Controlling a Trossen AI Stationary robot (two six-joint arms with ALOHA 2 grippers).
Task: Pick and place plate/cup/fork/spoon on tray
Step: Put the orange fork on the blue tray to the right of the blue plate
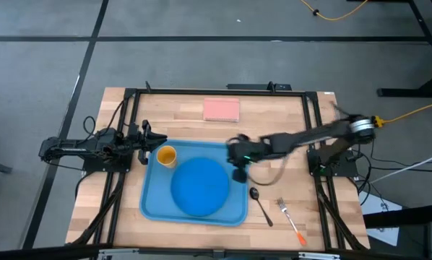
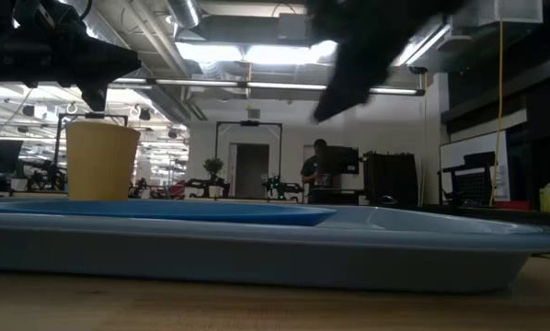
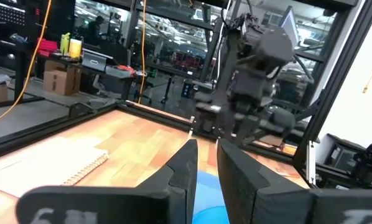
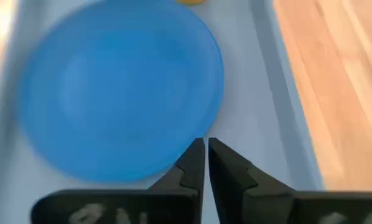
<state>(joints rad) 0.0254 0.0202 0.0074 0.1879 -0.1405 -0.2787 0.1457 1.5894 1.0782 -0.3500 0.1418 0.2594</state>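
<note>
Two things already sit in the tray [image 1: 149, 206]: the plate [image 1: 199, 185] lies flat near its middle, and the cup [image 1: 165, 156] stands upright in the far corner on the left arm's side. Look at the low view and you get little of this: the tray's rim [image 2: 257, 253] runs across the whole width, the cup [image 2: 100, 161] rises behind it, and the plate shows only as a thin darker blue band [image 2: 165, 211]. The right arm there is a dark blurred shape cut off at the top edge, while the left arm comes in sharper from the left edge.

From above, your right gripper [image 1: 238, 173] hangs over the tray's edge on the right arm's side, just beside the plate, and its arm is smeared along its length. The right wrist view shows its fingers [image 4: 192, 165] nearly together with only a slit between them, holding nothing, with the plate [image 4: 120, 87] and the tray floor [image 4: 260, 124] below; only a sliver of the cup shows at the frame edge.

Your left gripper [image 1: 145, 139] waits at the tray's far corner, just beside the cup, fingers [image 3: 185, 168] close with a narrow gap, empty.

Off the tray, on the bare wooden table [image 1: 288, 115], the spoon [image 1: 260, 204] lies just beside the tray's rim and the fork [image 1: 290, 221] lies beyond it, apart. A pink pad [image 1: 221, 109] rests at the far edge
</note>
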